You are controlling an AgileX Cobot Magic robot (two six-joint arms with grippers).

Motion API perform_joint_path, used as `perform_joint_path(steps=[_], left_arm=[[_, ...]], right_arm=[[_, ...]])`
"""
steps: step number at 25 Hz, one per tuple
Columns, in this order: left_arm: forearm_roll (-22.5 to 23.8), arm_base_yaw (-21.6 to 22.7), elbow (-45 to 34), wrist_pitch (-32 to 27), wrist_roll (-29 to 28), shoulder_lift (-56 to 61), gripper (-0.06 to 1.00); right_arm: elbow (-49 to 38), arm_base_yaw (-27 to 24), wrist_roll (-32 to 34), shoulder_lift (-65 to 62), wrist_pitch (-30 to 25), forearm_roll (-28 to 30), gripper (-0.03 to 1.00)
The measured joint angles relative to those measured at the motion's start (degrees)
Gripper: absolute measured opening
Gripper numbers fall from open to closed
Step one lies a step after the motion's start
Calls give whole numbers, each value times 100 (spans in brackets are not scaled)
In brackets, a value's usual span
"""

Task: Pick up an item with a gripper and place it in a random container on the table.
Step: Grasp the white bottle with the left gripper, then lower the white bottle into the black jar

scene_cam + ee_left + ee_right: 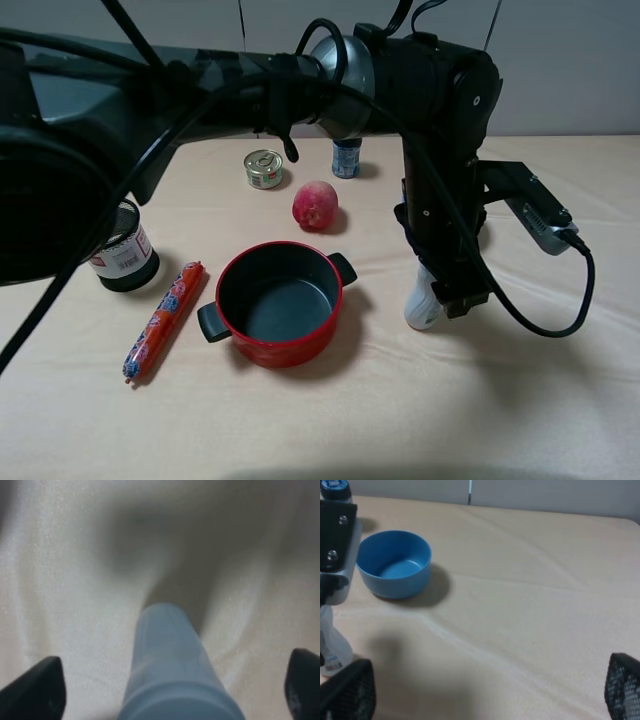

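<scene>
The white bottle (421,304) stands on the beige table (500,410) to the right of the red pot. Its top is hidden by my left gripper (440,290), which has reached across the middle and hangs straight over it. In the left wrist view the bottle (172,670) lies blurred between the two black fingertips (37,690), which stand wide apart and do not touch it. The bottle also shows in the right wrist view (331,652). The mesh cup (125,252) stands at the far left, partly hidden by the arm. My right gripper (485,695) is open and empty over bare cloth.
A red pot (278,300) stands mid-table, with a wrapped sausage (163,318) to its left. A reddish fruit (315,205), a tin can (264,168) and a blue-lidded jar (346,157) stand behind it. A blue bowl (395,562) shows in the right wrist view.
</scene>
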State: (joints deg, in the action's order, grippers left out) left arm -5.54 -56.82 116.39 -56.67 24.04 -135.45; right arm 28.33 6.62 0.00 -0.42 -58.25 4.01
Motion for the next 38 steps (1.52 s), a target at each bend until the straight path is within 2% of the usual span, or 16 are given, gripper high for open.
perform_joint_path(steps=[7,13,14,30,38], left_arm=[[0,0,0,13,0,0,70],[5,0,0,13,-80,0,45],[6,0,0,18,-89,0,44],[17,0,6,1,-169,0,44],[283,0,585,-734,-406,0,44]], right_arm=[[0,0,0,0,0,0,69],[0,0,0,0,0,0,69],[0,0,0,0,0,0,69],[0,0,0,0,0,0,69],[0,0,0,0,0,0,69]])
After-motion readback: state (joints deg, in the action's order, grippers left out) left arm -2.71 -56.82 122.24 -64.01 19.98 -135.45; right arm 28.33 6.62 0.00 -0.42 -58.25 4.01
